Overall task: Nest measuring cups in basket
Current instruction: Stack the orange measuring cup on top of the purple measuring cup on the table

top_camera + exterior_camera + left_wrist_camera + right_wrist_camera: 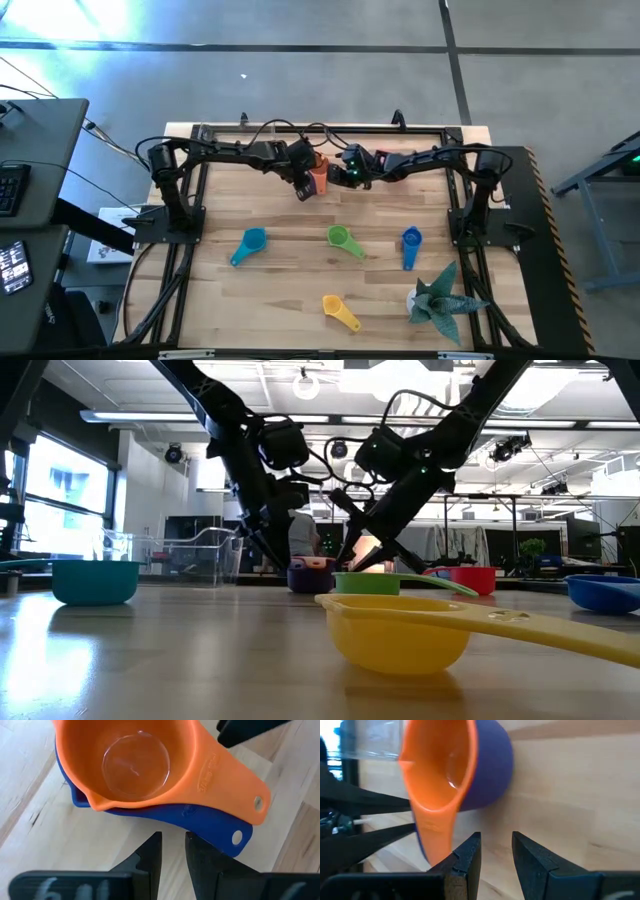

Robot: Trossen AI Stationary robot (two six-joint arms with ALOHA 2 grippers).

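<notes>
Near the middle of the far edge of the wooden surface (290,260), the orange plastic measuring cup (145,767) sits nested inside the dark blue plastic measuring cup (200,820), their handles fanned slightly apart. Both grippers hang just beside this pair. The left gripper (172,855) has its fingers drawn close with a narrow empty gap, gripping nothing; the right gripper (496,852) stands released, its gap also empty, on the opposite side of the stack.

Loose on the surface lie a light blue plastic cup (249,245) toward the left edge, a green plastic cup (343,240) at mid-surface, a second blue plastic cup (411,246) toward the right edge, and a yellow plastic cup (339,311) by the near edge. A red plastic cup (470,579) shows in the low view. The clear plastic basket (175,555) stands by the far edge, apart from the stack.

The risks, as I judge them: a pinch on only the orange handle could lift it out and undo the nesting; the two arms, working so close, could knock each other or push the stack away; the misaligned handles could slip in a grip.
</notes>
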